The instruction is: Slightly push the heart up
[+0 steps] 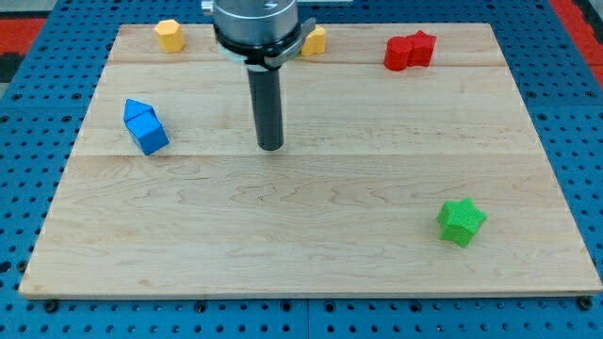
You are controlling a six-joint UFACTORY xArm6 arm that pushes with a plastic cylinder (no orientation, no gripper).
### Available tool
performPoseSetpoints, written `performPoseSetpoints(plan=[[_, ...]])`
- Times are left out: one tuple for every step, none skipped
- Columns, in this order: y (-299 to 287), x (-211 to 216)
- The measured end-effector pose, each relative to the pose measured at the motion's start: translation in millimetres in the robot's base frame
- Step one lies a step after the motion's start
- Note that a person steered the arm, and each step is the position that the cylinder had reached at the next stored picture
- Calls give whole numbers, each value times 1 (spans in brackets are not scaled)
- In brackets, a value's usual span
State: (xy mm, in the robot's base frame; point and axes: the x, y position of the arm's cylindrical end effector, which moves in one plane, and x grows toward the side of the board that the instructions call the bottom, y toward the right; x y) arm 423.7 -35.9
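My tip (270, 147) rests on the wooden board (311, 254) a little left of its middle, touching no block. A yellow block (316, 40) lies near the view's top edge, partly hidden behind the arm's body, so its shape is unclear. It is above and right of my tip. A second yellow block (170, 35), roughly hexagonal, lies at the top left. No other block has a clear heart shape.
Two blue blocks (145, 126) lie touching at the view's left, level with my tip. Two red blocks (410, 50) lie together at the top right. A green star (462, 221) sits at the lower right.
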Motion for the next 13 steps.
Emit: performPoseSetpoints(plan=[[8, -2], [9, -3], [9, -3], [9, -3], [9, -3], [9, -13], [18, -56], [59, -62], [50, -86], [50, -87], [50, -88], [50, -88], [54, -88]])
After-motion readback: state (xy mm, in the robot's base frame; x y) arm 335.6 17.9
